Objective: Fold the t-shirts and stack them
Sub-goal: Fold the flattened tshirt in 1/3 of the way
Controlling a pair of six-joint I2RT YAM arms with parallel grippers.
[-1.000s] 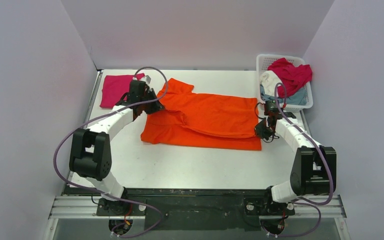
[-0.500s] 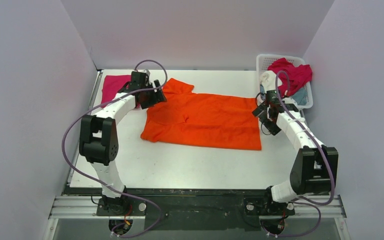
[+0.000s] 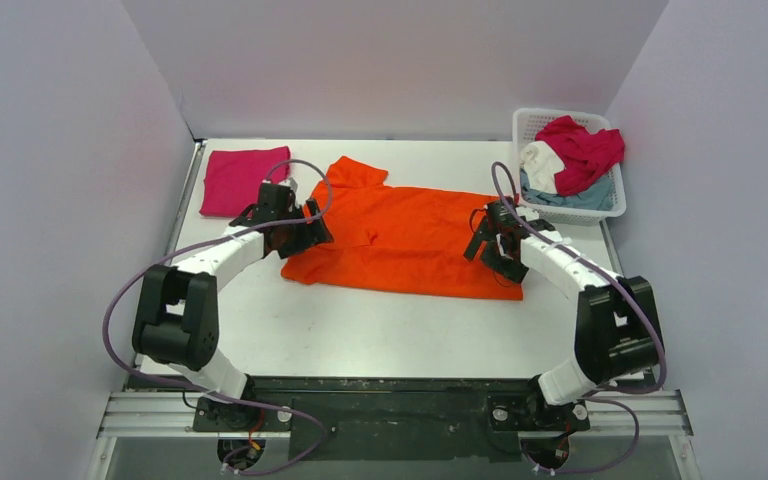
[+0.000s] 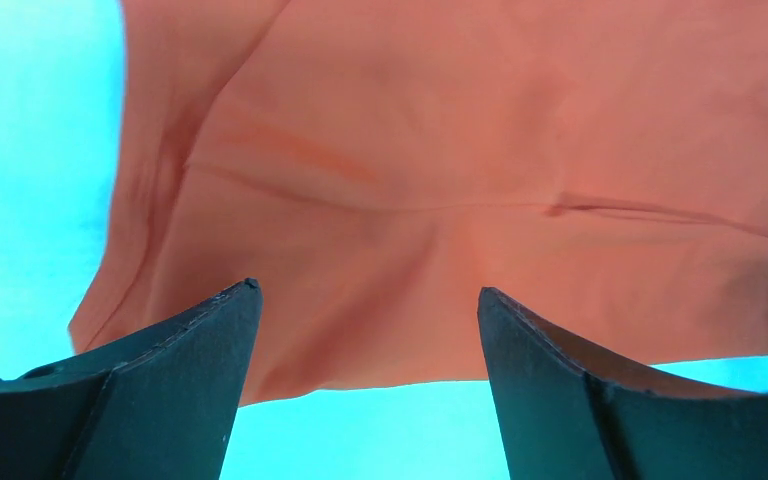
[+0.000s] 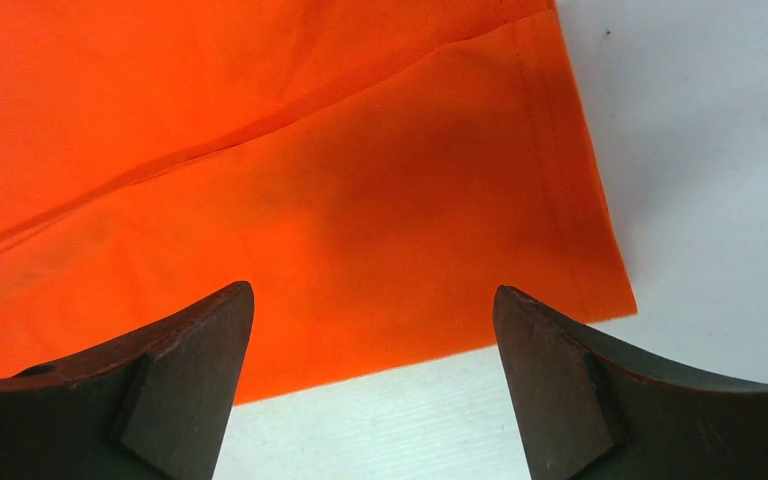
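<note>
The folding of the orange t-shirt [image 3: 410, 240] is, by my reading, in hand; it is lying flat mid-table, the left gripper [image 4: 367, 290] hovering spread over its left end, the right gripper [image 5: 372, 288] hovering spread over its near right corner, neither pinching cloth. The next move is probably calling for both to drop and nip the edge together; the folded magenta-pink t-shirt [image 3: 243, 180] is lying far left.

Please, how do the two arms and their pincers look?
The left arm and right arm have white links and black joint housings; a purple cable loops along each. The left pincer and right pincer each have two dark, wedge-shaped fingers.
</note>
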